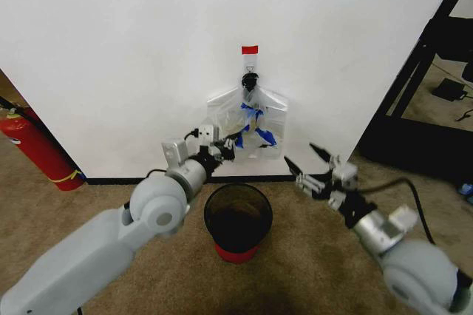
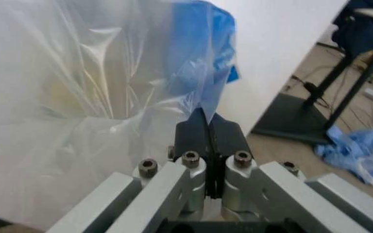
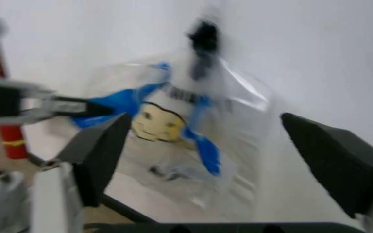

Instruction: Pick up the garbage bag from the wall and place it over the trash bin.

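Observation:
The garbage bag [image 1: 267, 121], translucent white with a yellow smiley face and blue patches, hangs from a black hook [image 1: 251, 78] on the white wall [image 1: 118, 49], under a red tape strip. My left gripper [image 1: 237, 138] is shut on the bag's lower part; in the left wrist view its pads [image 2: 224, 132] pinch a fold of the bag [image 2: 95, 97] by a blue patch. My right gripper [image 1: 301, 154] is open, just right of the bag and apart from it. In the right wrist view its fingers [image 3: 99, 155] frame the bag [image 3: 173, 126]. The black mesh trash bin [image 1: 238, 219] stands on the floor below the bag.
A red fire extinguisher [image 1: 37, 148] leans at the wall's left end. A black stand [image 1: 414, 108] and cables sit past the wall's right edge. Blue crumpled material [image 2: 355, 148] lies on the carpet there. Brown carpet surrounds the bin.

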Robot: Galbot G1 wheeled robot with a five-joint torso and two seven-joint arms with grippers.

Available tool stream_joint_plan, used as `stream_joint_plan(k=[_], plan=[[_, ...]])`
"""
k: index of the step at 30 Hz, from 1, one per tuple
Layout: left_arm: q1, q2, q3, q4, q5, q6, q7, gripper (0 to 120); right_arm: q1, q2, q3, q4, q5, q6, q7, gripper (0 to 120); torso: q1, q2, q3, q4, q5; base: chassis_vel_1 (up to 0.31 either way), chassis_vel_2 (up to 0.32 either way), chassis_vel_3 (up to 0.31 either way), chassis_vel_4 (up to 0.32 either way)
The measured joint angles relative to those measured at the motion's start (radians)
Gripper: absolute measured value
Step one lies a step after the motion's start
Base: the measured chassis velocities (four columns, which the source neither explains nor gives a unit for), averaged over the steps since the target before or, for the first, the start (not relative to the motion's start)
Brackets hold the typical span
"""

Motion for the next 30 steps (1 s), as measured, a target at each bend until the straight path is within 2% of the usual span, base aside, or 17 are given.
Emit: stream_joint_plan(k=[1,4,5,7,9,14,16,21,23,28,30], plan=[[-0.008,-0.006,0.014,0.008,0.003,-0.001,0.003,0,0.037,0.000,-0.016,-0.030,0.019,-0.016,0.016,96,0.000,0.000,0.000,-0.0002,0.0012,0.000,0.000,0.000,0.000],[-0.016,-0.011,0.024,0.013,0.004,-0.001,0.005,0,0.063,0.002,-0.026,-0.055,0.022,-0.023,0.019,98,0.000,0.000,0.000,-0.0001,0.0016,0.000,0.000,0.000,0.000],[-0.043,-0.022,0.064,0.030,0.004,-0.005,0.011,0,0.104,0.006,-0.039,-0.106,0.017,-0.032,0.021,100,0.000,0.000,0.000,0.0006,0.0010,0.000,0.000,0.000,0.000],[-0.060,-0.027,0.093,0.038,0.005,-0.008,0.017,0,0.140,0.006,-0.059,-0.144,0.009,-0.034,0.022,100,0.000,0.000,0.000,-0.0005,0.0005,0.000,0.000,0.000,0.000],[-0.061,-0.027,0.098,0.038,0.005,-0.008,0.019,0,0.164,0.006,-0.076,-0.160,0.004,-0.034,0.021,100,0.000,0.000,0.000,-0.0005,0.0007,0.000,0.000,0.000,0.000],[-0.059,-0.027,0.104,0.039,0.009,-0.010,0.020,0,0.389,0.014,-0.279,-0.285,-0.097,-0.028,-0.012,100,0.000,0.000,0.000,0.0008,0.0006,0.000,0.000,0.000,0.000],[-0.058,-0.027,0.104,0.039,0.010,-0.010,0.020,0,0.408,0.016,-0.297,-0.294,-0.106,-0.028,-0.016,100,0.000,0.000,0.000,0.0007,0.0006,0.000,0.000,0.000,0.000],[-0.054,-0.026,0.101,0.029,0.010,-0.010,0.020,0,0.587,0.057,-0.466,-0.395,-0.214,-0.027,-0.038,100,0.000,0.000,0.000,0.0004,0.0006,0.000,0.000,0.000,0.000],[-0.054,-0.026,0.101,0.029,0.009,-0.010,0.020,0,0.599,0.062,-0.478,-0.405,-0.224,-0.027,-0.040,100,0.000,0.000,0.000,0.0005,0.0006,0.000,0.000,0.000,0.000],[-0.058,-0.023,0.100,0.028,0.005,-0.009,0.020,0,0.708,0.113,-0.595,-0.530,-0.391,0.004,-0.091,100,0.000,0.000,0.000,0.0001,0.0007,0.000,0.000,0.000,0.000],[-0.060,-0.022,0.100,0.028,0.001,-0.007,0.020,0,0.756,0.130,-0.641,-0.582,-0.462,0.026,-0.129,90,0.000,0.000,0.000,0.0002,0.0007,0.000,0.000,0.000,0.000]])
